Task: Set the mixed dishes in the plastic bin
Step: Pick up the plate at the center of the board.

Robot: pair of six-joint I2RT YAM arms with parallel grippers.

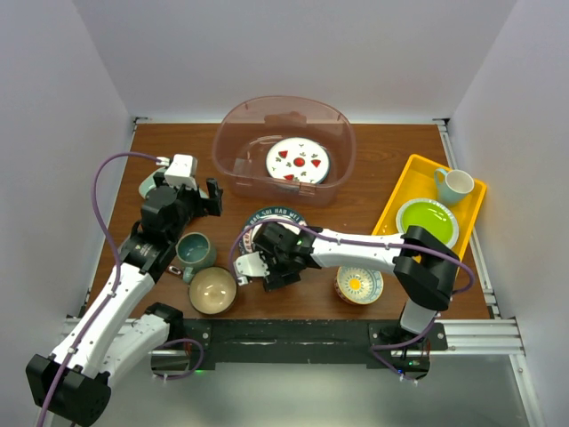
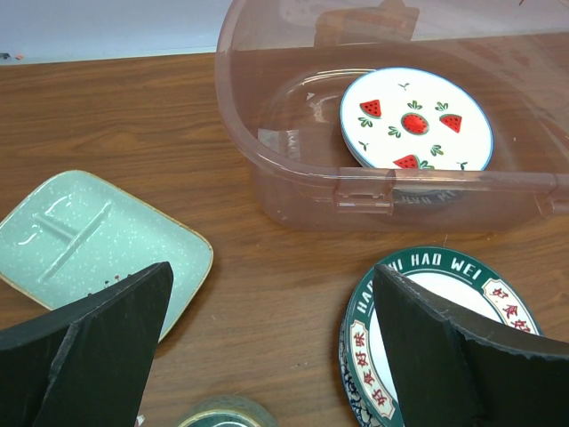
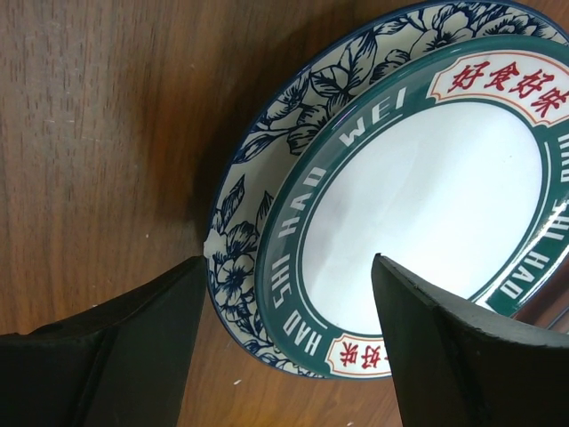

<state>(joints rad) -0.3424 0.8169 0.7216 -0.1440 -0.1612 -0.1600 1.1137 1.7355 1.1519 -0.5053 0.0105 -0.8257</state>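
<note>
On the dark green rim band of the round white ceramic plate (image 3: 418, 205), "HAO SHI HAO WEI" is printed in white capitals. Red Chinese characters, 好食好味, are set in white panels between the words. No other text can be read.

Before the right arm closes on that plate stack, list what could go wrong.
1. The green-rimmed lettered ceramic plate lies stacked on the blue floral ceramic plate. The open right jaws sit over both rims, so they might pinch only the top one or drag the pair.
2. A white ceramic plate with red watermelon marks already lies in the translucent pinkish plastic bin; a plate dropped onto it could chip.
</note>
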